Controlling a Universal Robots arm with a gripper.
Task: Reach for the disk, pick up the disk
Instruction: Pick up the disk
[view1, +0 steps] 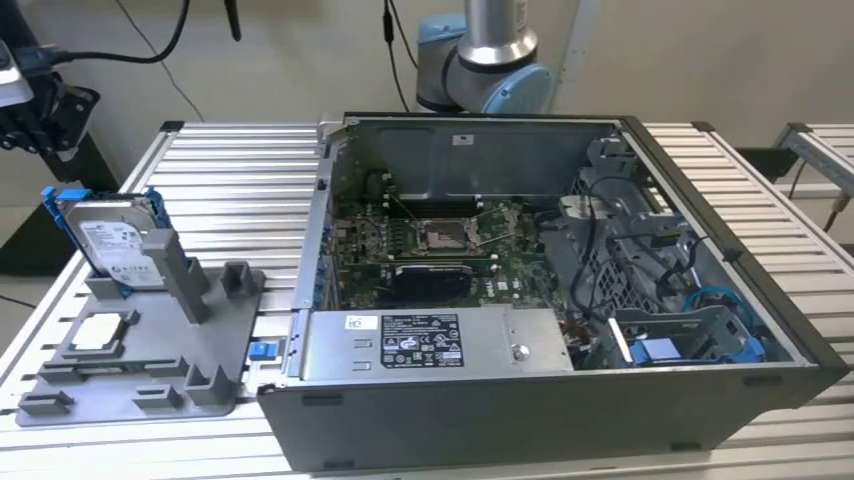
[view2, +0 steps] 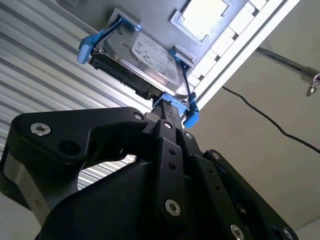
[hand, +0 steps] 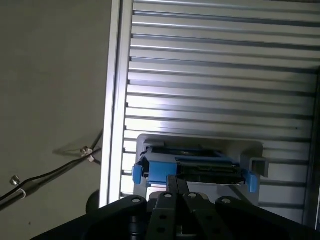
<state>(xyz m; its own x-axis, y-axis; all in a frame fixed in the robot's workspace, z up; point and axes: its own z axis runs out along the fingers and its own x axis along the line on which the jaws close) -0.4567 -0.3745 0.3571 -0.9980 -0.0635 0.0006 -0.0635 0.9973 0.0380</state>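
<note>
A: Closest in both wrist views = black claw (view2: 165, 106) links. Fingers?

B: Pressed tog. at the tips, nothing betw. them. Clenched on air, not on the disk (view2: 142, 57).

A: Where's the disk?

B: Exterior view: it stands on edge in the grey rack (view1: 174, 290), at that view's left, on the slat table (view1: 240, 170), beside the open case (view1: 534, 400). Leans back a bit, label twd the camera, blue bracket round its edges.

A: Which way from the claw?

B: Straight out past the fingertips. Second wrist view: tips aim at the disk's upper edge, near a blue corner. In the exterior view the claw hangs above the disk, off twd that view's left. So apart, no contact, I'd say.

A: Long axis?

B: Looks to run up out of the rack, roughly twd the claw, so the claw faces the short top edge end-on. First wrist view: that edge lies crosswise to the fingers, a blue tab at each end.

A: Status?

B: My read: reach part-done, no grasp yet.
</note>
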